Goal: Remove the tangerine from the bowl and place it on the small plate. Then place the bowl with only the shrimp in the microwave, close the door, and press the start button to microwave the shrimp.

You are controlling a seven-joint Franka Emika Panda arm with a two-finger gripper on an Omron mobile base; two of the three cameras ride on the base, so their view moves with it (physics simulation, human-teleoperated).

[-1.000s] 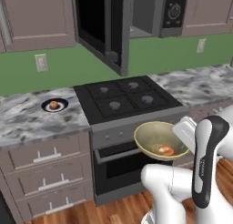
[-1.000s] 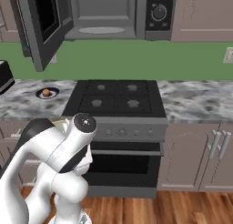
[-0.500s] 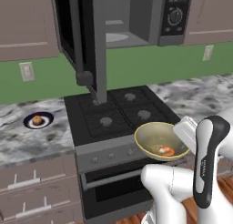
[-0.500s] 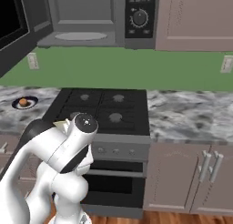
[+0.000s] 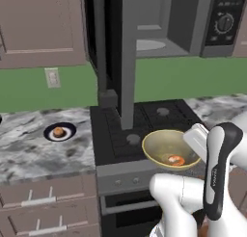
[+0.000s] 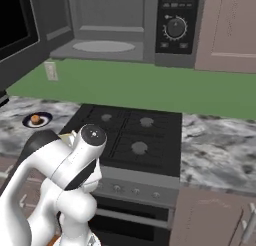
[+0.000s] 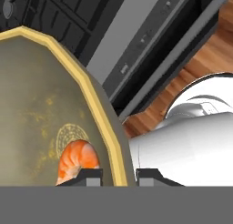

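My gripper (image 7: 118,176) is shut on the rim of the yellowish-tan bowl (image 7: 41,104), one finger inside the rim and one outside. The curled orange shrimp (image 7: 76,161) lies in the bowl beside the inner finger. In the left base view the bowl (image 5: 164,144) hangs over the stove's front edge, with the shrimp (image 5: 176,160) in it. The tangerine (image 5: 59,132) sits on the small plate (image 5: 48,134) on the counter to the left; the plate (image 6: 45,121) with the tangerine (image 6: 35,118) also shows at the far left of the right base view. The microwave (image 6: 105,35) stands above with its door (image 5: 126,53) swung open.
The open door hangs down close above and left of the bowl. A black four-burner stove (image 6: 135,137) lies under the microwave, with marble counter (image 6: 215,155) on both sides. The control panel (image 6: 175,22) with its round dial is right of the cavity. My own white arm fills the foreground.
The whole scene has shifted and grown: the base has driven closer to the stove and microwave. The bowl with the shrimp stays in my grip in the same place relative to the arm.
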